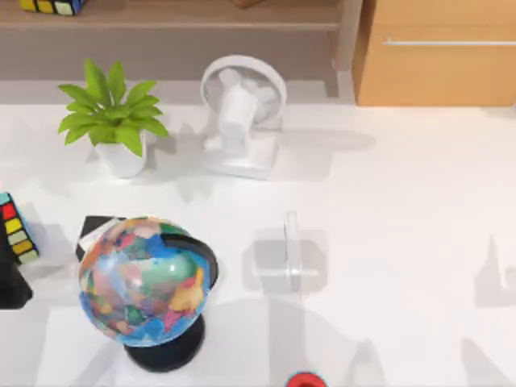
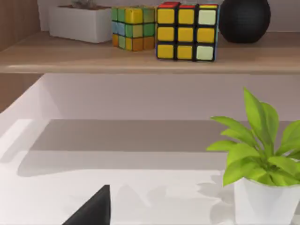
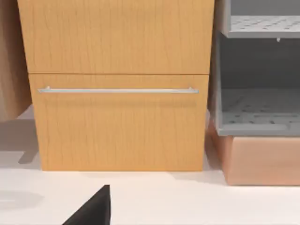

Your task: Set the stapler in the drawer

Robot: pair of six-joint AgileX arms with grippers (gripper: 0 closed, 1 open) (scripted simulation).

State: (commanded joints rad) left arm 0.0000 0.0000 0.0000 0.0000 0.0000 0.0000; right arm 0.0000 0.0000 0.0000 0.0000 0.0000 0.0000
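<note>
The stapler (image 1: 291, 255) is small and all white and lies on the white table a little right of centre, with its long bar pointing away from the front edge. The drawer (image 1: 439, 68) is light tan wood with a slim silver bar handle (image 1: 447, 42), and it stands shut at the back right. In the right wrist view the drawer front (image 3: 117, 129) and its handle (image 3: 117, 90) face me squarely, with a dark tip of my right gripper (image 3: 93, 211) low in that view. A matching dark tip of my left gripper (image 2: 93, 211) shows in the left wrist view, facing the shelf.
A colourful globe (image 1: 145, 278) on a black stand sits front left of the stapler. A white desk fan (image 1: 242, 113) and a potted plant (image 1: 113, 121) stand behind. A puzzle cube (image 1: 16, 230) lies at the left edge. The brown shelf (image 2: 140, 58) holds cubes; a grey rack (image 3: 258, 93) adjoins the drawer.
</note>
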